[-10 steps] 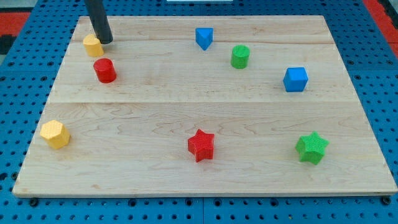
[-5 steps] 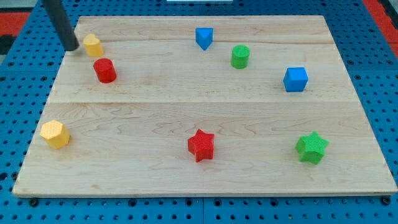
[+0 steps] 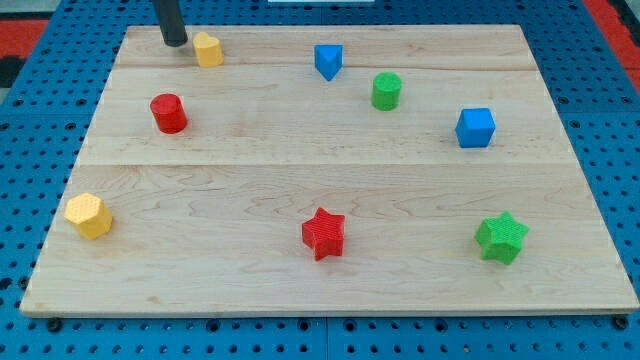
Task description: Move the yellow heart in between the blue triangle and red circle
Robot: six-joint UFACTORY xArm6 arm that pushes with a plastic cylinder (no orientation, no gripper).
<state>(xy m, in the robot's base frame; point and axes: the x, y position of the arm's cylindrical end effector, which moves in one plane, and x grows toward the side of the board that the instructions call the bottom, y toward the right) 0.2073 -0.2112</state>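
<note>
The yellow heart point(image 3: 207, 49) lies near the view's top left of the wooden board point(image 3: 330, 290). My tip point(image 3: 175, 43) stands just to its left, close to it, perhaps touching. The red circle point(image 3: 168, 113), a short cylinder, is below and left of the heart. The blue triangle point(image 3: 328, 60) sits to the heart's right, near the view's top middle. The heart lies between the two along the view's width, but higher than the red circle.
A green cylinder point(image 3: 386, 90) and a blue cube point(image 3: 475, 127) are at the view's right. A red star point(image 3: 323, 233) and a green star point(image 3: 501, 237) lie near the bottom. A yellow hexagon block point(image 3: 88, 215) is at the lower left.
My tip went round to the heart's left, then swept right and up. The yellow heart has slid right and up, away from the red circle and toward the blue triangle.
</note>
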